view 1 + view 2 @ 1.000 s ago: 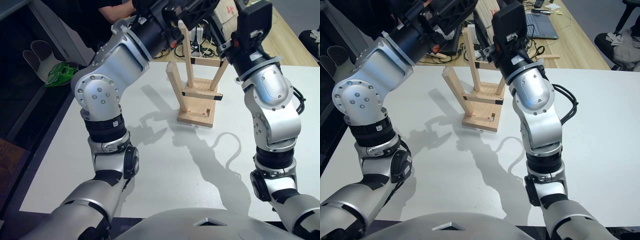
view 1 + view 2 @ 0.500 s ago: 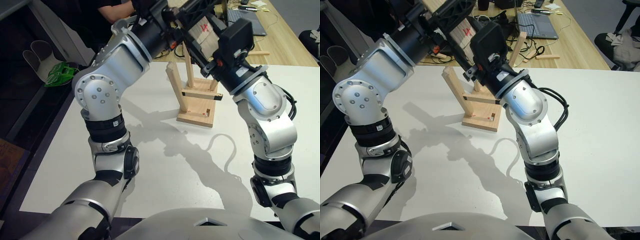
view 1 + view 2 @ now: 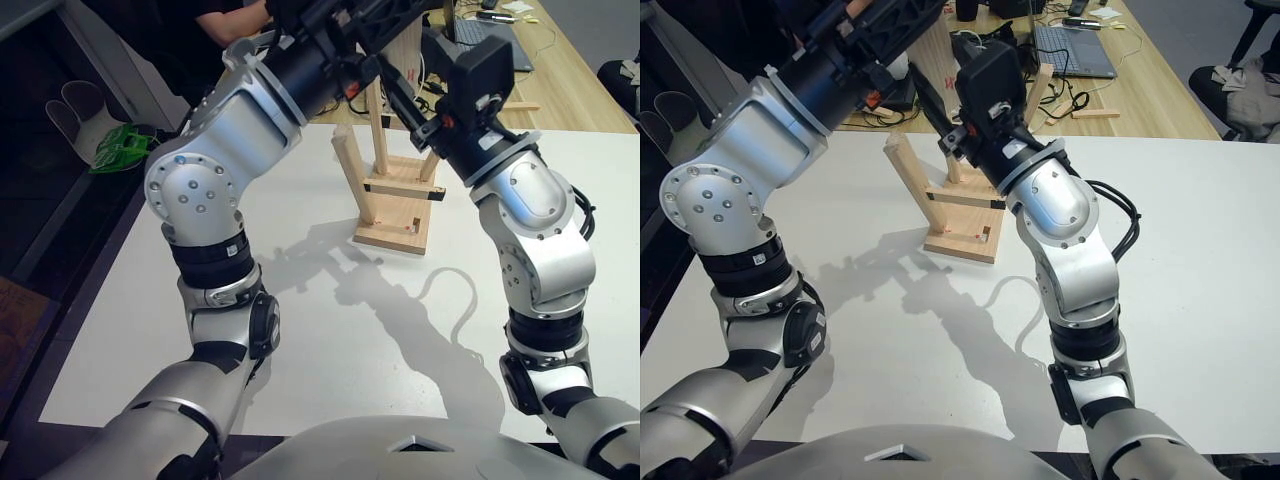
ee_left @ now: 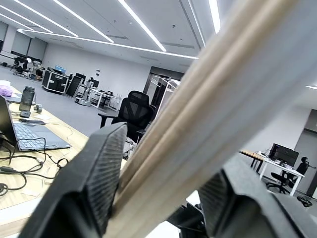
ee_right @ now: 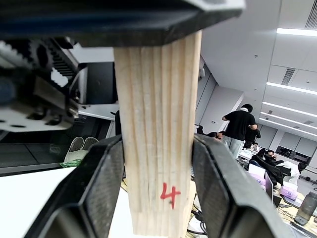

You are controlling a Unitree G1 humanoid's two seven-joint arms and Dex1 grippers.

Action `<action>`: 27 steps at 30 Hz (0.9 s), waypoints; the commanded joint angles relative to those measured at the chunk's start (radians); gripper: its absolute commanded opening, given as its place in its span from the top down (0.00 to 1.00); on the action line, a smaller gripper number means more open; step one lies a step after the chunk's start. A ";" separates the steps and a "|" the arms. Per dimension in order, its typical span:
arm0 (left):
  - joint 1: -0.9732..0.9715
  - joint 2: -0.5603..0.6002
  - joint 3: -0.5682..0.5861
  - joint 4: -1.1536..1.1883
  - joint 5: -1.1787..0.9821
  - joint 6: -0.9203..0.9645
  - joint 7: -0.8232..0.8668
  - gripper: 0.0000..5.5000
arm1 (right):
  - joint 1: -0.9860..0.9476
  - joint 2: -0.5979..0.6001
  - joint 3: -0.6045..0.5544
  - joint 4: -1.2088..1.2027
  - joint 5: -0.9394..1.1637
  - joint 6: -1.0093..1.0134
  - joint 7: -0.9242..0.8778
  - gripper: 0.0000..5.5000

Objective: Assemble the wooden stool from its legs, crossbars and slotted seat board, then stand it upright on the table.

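Fitting a leg (image 5: pixel 158 124): my left fingers (image 4: pixel 94 173) and right fingers (image 5: pixel 96 188) both clamp it (red mark showing) above the upturned, part-built stool (image 3: pixel 395 215) on the bench (image 3: pixel 300 330); next likely needs slot alignment

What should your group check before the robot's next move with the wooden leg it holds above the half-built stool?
1. Left gripper, jaws shut on the wooden leg: ok.
2. Right gripper, jaws shut on the wooden leg: ok.
3. Seat board lying flat on the table: ok.
4. Fitted legs pointing up, joined by a crossbar: ok.
5. Empty slot for the held leg in sight: cannot tell.
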 commanded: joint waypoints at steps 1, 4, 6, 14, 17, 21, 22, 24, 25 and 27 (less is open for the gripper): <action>0.000 -0.007 -0.023 -0.001 0.005 -0.004 0.009 0.68 | 0.002 0.020 -0.011 -0.002 0.013 0.039 -0.017 0.63; 0.003 0.008 -0.038 0.012 0.039 -0.013 0.009 0.73 | -0.007 0.033 -0.019 -0.002 0.024 0.056 -0.024 0.63; 0.006 0.015 -0.045 0.016 0.057 -0.020 0.005 0.76 | -0.010 0.041 -0.026 -0.002 0.031 0.066 -0.029 0.63; -0.015 0.033 -0.016 0.059 0.085 -0.030 0.030 0.80 | -0.017 0.040 -0.030 0.006 0.026 0.079 -0.034 0.63; -0.017 0.035 -0.004 0.069 0.091 -0.037 0.039 0.80 | -0.003 0.009 -0.016 0.029 0.013 0.074 -0.009 0.63; -0.034 0.053 0.008 0.107 0.119 -0.062 0.029 0.81 | 0.036 -0.147 0.043 0.051 0.007 0.046 0.154 0.57; -0.040 0.061 0.013 0.120 0.128 -0.069 0.022 0.81 | 0.047 -0.179 0.040 0.052 0.019 0.045 0.192 0.54; -0.059 0.092 0.024 0.158 0.156 -0.089 0.000 0.82 | 0.044 -0.234 -0.007 0.048 0.069 0.062 0.257 0.48; -0.072 0.110 0.030 0.178 0.169 -0.099 -0.014 0.82 | 0.036 -0.253 -0.035 0.045 0.101 0.081 0.286 0.44; -0.102 0.139 0.043 0.217 0.186 -0.116 -0.037 0.82 | 0.022 -0.282 -0.083 0.040 0.159 0.106 0.333 0.39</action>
